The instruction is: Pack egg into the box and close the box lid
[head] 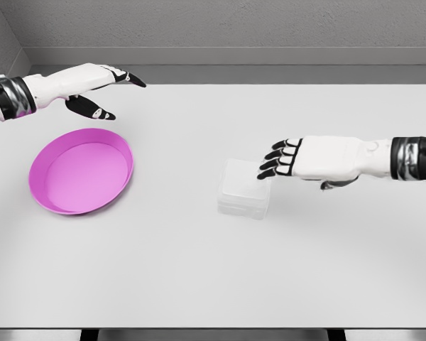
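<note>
Shallow round magenta plastic dish (pixel 82 171) lying on the left of a plain white tabletop (pixel 199 270), grey textured wall (pixel 234 25) behind the far edge

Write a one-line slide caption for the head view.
Right hand rests fingertips on the closed translucent plastic box; left hand hovers open beyond the empty round pink plate.
</note>
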Tool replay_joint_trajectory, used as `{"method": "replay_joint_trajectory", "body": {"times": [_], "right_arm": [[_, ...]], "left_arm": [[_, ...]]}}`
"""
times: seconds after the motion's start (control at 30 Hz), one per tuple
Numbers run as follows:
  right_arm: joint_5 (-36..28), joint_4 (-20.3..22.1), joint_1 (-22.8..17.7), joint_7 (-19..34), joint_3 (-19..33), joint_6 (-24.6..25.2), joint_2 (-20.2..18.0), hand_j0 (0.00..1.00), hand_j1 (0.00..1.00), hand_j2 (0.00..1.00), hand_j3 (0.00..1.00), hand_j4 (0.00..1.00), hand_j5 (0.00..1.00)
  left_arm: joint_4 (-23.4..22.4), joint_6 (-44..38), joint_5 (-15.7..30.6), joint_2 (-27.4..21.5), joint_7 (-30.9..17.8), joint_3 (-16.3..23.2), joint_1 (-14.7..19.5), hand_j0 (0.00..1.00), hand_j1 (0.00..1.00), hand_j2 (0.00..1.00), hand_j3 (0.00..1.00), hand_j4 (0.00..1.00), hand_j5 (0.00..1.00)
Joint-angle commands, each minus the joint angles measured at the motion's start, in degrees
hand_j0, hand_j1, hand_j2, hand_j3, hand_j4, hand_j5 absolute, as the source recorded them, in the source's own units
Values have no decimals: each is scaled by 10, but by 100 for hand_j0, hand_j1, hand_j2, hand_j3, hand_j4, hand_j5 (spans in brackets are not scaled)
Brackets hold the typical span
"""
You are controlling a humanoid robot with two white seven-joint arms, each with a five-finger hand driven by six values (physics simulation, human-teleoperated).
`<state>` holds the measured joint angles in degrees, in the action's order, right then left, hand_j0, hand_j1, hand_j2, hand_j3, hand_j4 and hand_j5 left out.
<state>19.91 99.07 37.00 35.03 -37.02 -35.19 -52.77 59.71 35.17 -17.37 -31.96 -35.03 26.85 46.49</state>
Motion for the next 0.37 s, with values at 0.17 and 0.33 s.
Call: {"method": "replay_joint_trajectory", "body": {"times": [0.17,0.33], "right_arm": [[-33,-90,-15,0,85,2,-35,100,100,100,100,100,100],[-32,-90,-24,0,84,2,-34,100,100,100,100,100,100]], "left_arm": [[0,-2,81,-12,0,-7,-14,100,100,100,100,100,100],[0,-2,81,-11,0,-7,-16,100,100,100,100,100,100]]}}
